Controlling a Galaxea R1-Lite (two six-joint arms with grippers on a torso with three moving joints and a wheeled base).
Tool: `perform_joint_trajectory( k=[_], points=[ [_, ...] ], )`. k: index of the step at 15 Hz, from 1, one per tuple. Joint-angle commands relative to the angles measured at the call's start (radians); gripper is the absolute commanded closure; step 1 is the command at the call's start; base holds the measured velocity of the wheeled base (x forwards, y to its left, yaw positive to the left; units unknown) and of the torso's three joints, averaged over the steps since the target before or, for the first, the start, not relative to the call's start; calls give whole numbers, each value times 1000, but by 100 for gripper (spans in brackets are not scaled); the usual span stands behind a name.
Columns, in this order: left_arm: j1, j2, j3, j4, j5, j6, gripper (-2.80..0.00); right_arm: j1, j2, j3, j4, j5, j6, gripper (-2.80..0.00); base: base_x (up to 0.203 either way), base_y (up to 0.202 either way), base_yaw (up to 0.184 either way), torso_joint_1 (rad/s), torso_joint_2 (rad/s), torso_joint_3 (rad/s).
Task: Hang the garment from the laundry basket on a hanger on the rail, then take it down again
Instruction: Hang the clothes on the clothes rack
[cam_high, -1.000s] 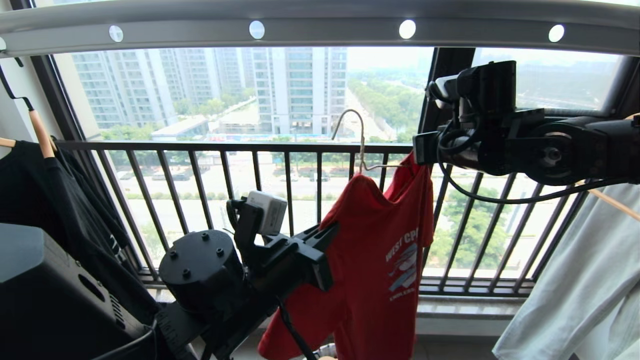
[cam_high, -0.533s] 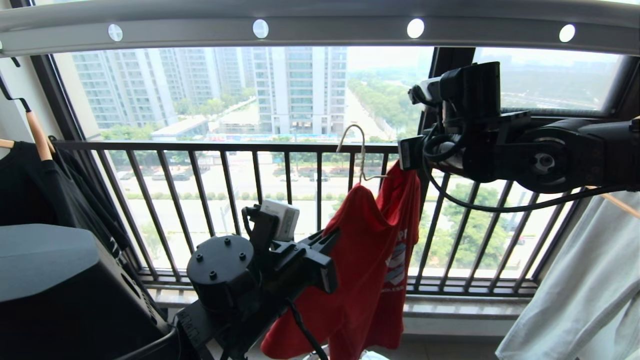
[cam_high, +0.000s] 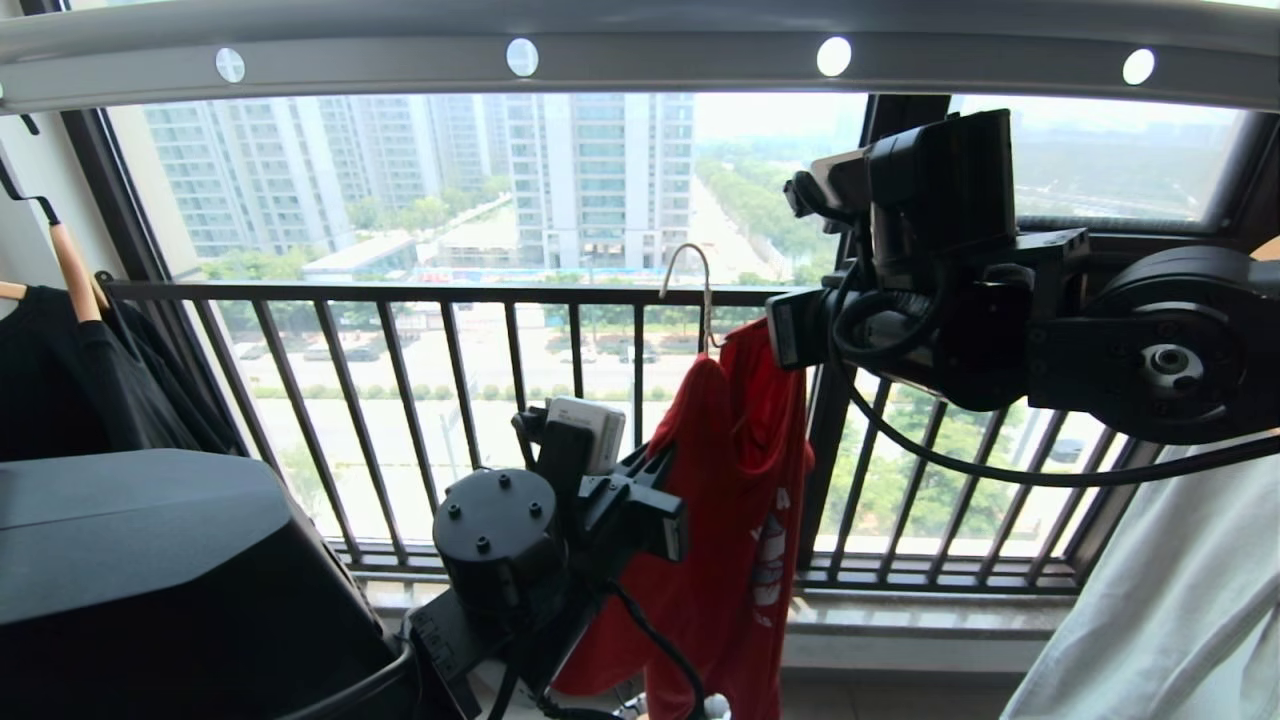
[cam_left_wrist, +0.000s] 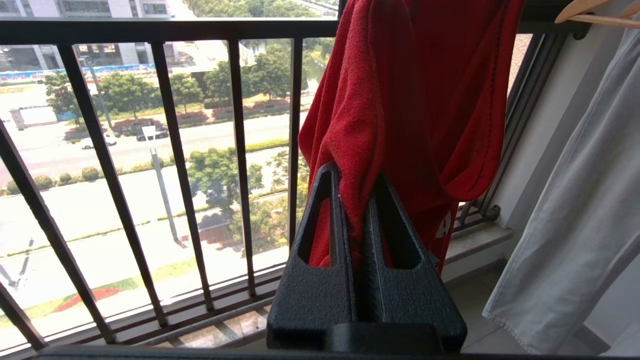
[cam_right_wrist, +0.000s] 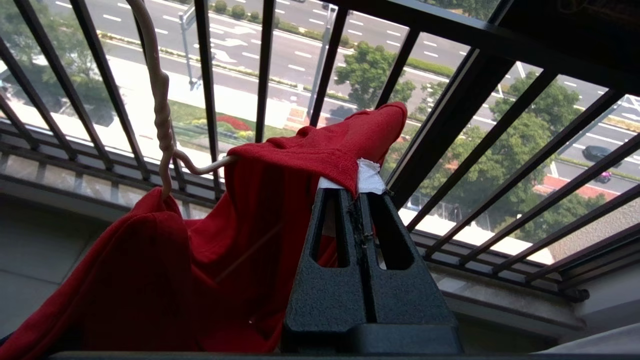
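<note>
shirt (cam_high: 740, 500) – on hanger (cam_high: 700, 290) below rail (cam_high: 640, 55), now bunched narrower, print turned edge-on | left fingers (cam_left_wrist: 357, 200) – clamped on side fabric | right fingers (cam_right_wrist: 357, 200) – clamped on collar, shifted leftward

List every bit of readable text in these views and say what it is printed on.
None can be read in full.
Red T-shirt: white chest print folded into the cloth, only fragments showing, unreadable; one white letter part shows in the left wrist view, unreadable.
White tag at the collar: no print legible.
</note>
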Motion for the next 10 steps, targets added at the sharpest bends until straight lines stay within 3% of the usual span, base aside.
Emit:
perform_joint_trajectory(
  k=[1, 10],
  points=[
    [-1, 10, -15, -9, 19, 2, 0, 45, -40, 19, 15, -10, 26, 0, 0, 0, 0, 0, 0, 0],
    [-3, 7, -22, -9, 43, 5, 0, 139, -56, 57, 17, -8, 32, 0, 0, 0, 0, 0, 0, 0]
  ],
)
